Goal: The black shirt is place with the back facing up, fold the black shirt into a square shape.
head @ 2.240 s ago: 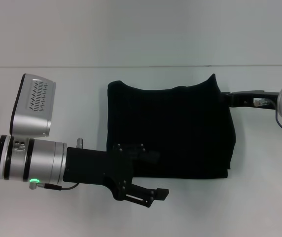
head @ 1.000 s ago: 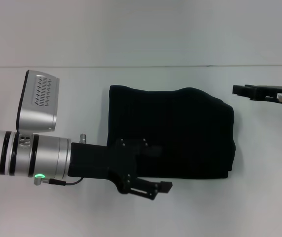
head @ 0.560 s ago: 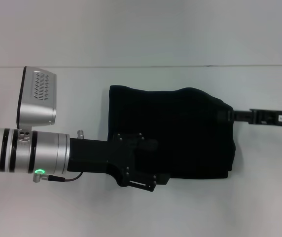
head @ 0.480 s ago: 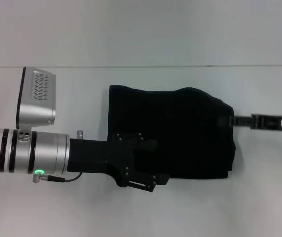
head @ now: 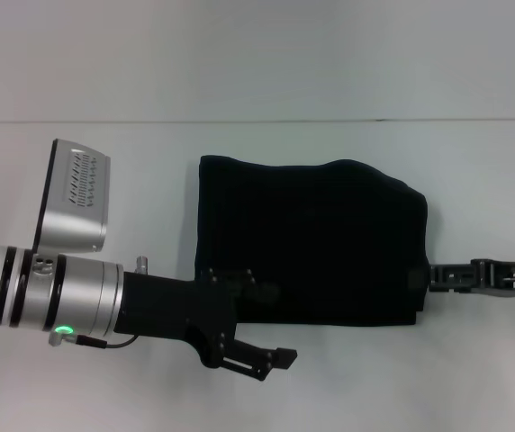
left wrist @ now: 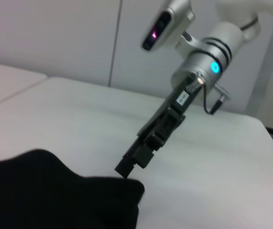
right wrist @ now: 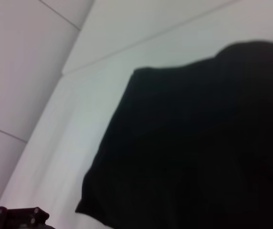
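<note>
Black shirt folded, long axis left-right; left gripper wide open, right gripper unclear.

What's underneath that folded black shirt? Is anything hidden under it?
The black shirt lies folded on the white table, which shows bare all around it. The left gripper overlaps its near edge; the right gripper touches its side. Anything under the cloth is covered.

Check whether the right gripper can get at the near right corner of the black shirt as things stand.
Probably yes: the right gripper sits right at that corner of the black shirt, with only bare table around it.
</note>
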{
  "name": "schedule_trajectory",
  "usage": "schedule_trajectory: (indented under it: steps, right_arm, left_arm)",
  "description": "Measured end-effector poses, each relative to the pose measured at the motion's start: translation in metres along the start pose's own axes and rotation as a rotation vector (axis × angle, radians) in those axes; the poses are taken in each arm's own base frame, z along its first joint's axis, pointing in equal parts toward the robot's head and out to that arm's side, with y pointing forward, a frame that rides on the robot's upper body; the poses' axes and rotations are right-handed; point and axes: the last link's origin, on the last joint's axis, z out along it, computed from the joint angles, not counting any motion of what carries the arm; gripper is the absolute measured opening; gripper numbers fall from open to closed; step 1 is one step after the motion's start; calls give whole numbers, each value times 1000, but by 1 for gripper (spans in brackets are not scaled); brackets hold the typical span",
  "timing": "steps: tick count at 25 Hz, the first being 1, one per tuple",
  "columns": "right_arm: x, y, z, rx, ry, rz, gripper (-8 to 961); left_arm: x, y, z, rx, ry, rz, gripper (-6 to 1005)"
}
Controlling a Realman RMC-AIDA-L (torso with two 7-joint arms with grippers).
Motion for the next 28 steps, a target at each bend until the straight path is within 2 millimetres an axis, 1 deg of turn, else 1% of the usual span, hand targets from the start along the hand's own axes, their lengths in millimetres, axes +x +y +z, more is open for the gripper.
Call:
schedule_trajectory:
  steps: [5, 11, 19, 28]
  right_arm:
    - [3, 0, 3, 12, 37, 21, 783]
    - [4, -1, 4, 23, 36, 38, 650]
    - [4, 2, 17, 23, 33, 39, 638]
    - [6, -1, 20, 41, 23, 70, 546]
  left_arm:
    - [-2, 1, 1, -5, -15, 2, 935]
    - [-2, 1, 2, -4, -13, -1, 935]
    - [-2, 1, 2, -2, -11, -4, 934]
    - [-3, 0, 2, 1, -13, -4, 934]
